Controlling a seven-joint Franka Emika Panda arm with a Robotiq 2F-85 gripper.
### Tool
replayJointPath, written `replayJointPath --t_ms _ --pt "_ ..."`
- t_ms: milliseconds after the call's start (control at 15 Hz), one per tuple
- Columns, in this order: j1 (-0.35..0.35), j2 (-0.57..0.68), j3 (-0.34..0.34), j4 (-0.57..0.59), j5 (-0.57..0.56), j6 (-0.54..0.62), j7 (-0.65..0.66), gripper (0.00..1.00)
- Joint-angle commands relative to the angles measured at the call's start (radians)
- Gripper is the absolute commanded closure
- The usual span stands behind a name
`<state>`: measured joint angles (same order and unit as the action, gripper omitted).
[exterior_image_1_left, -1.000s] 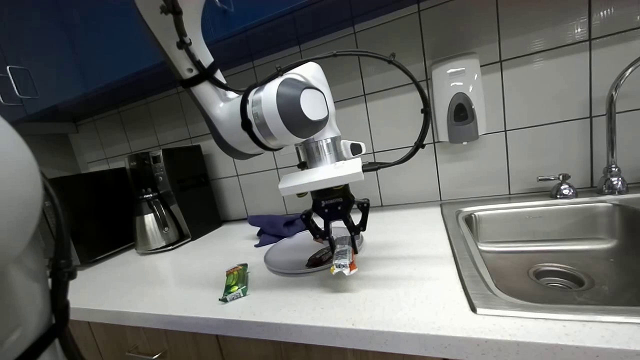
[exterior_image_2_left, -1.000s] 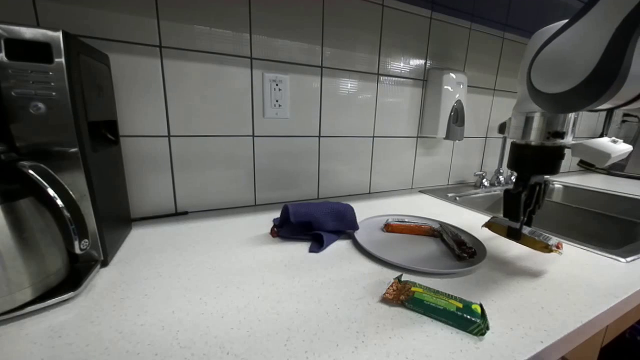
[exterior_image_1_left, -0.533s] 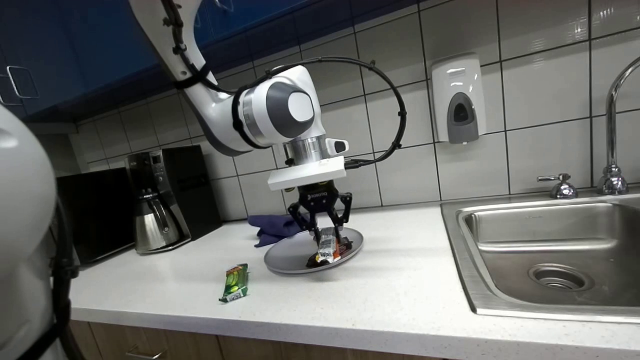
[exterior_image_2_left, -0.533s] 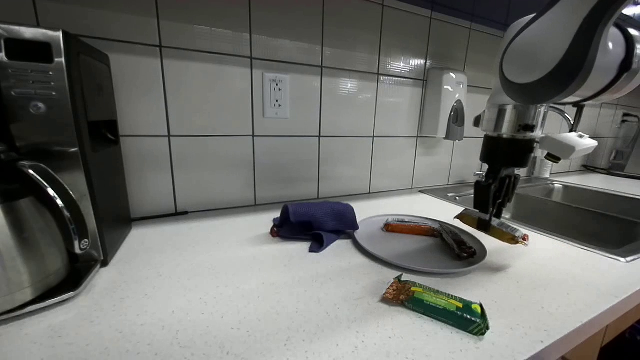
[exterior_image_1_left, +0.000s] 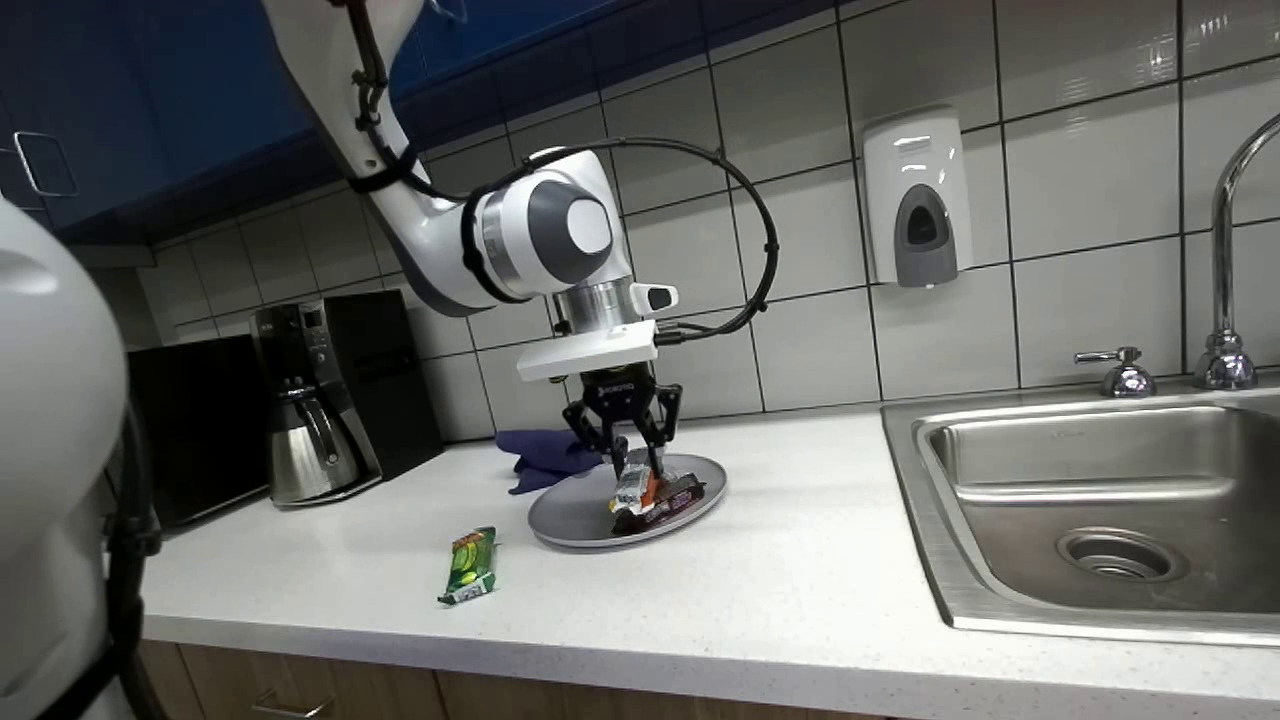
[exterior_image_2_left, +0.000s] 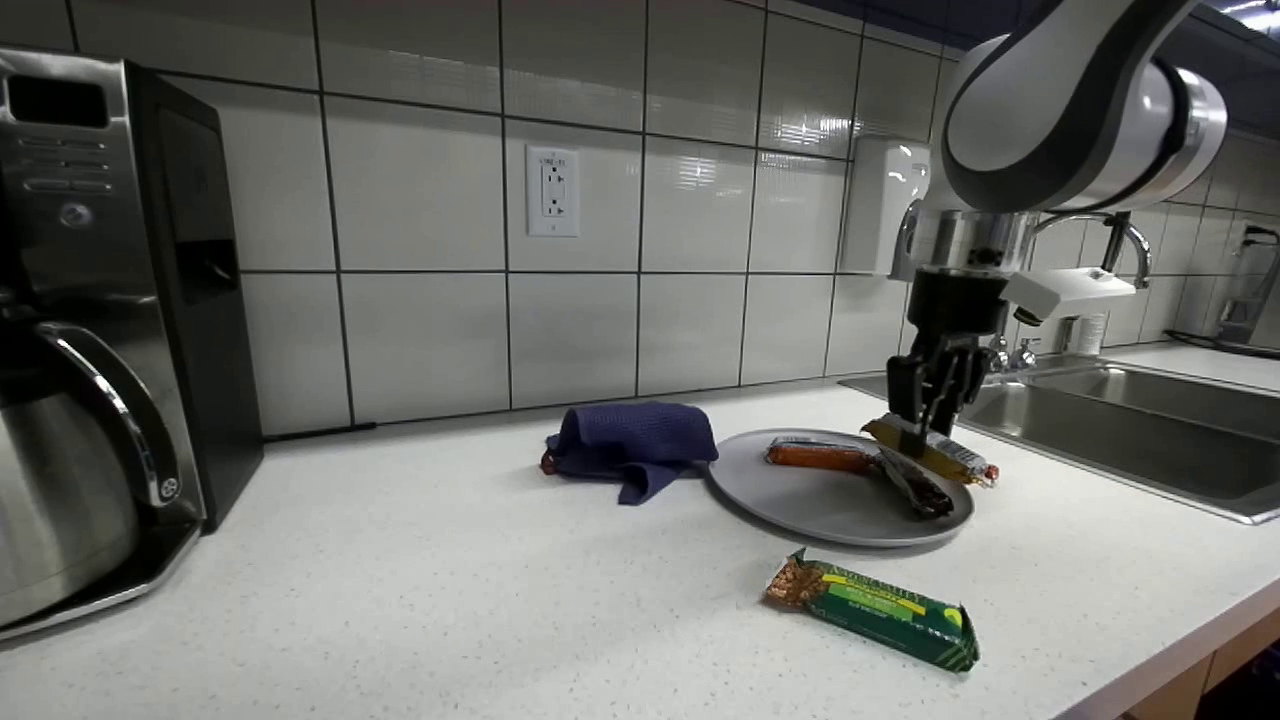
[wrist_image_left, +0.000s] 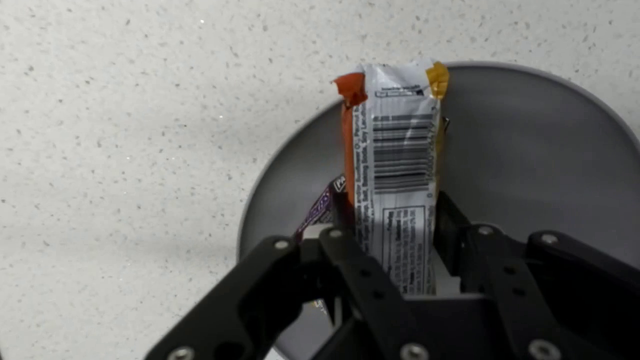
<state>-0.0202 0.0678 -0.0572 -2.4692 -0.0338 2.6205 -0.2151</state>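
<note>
Exterior view, hand (exterior_image_1_left: 639, 468) downturned, bar (exterior_image_1_left: 633, 488) pinched over plate (exterior_image_1_left: 566, 514)

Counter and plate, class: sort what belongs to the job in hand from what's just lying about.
Likely in the job:
held bar, between the jaws
plate, beneath it
orange bar and dark bar, on the plate

Apparently lying about:
green bar, off the plate, though it may belong
towel
coffee maker

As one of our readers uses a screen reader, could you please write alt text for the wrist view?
Black jaws are closed on a wrapped bar, its white barcode side facing the camera. Behind it are a round gray plate and a mostly hidden dark-and-purple wrapper, with speckled white countertop around them.
</note>
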Motion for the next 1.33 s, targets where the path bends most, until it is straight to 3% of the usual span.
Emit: replayJointPath --t_ms 0,600,1133,1200,1267 --pt "0.014 0.046 0.028 0.051 0.003 -0.005 0.1 0.83" --pt "0.056 0.091 0.039 0.084 -0.014 0.002 0.293 0.83" --pt "0.056 0.145 0.039 0.093 -0.003 0.029 0.311 0.83" --pt "0.054 0.147 0.041 0.097 0.002 0.024 0.304 0.33" --pt "0.053 0.144 0.041 0.095 0.002 0.022 0.298 0.32"
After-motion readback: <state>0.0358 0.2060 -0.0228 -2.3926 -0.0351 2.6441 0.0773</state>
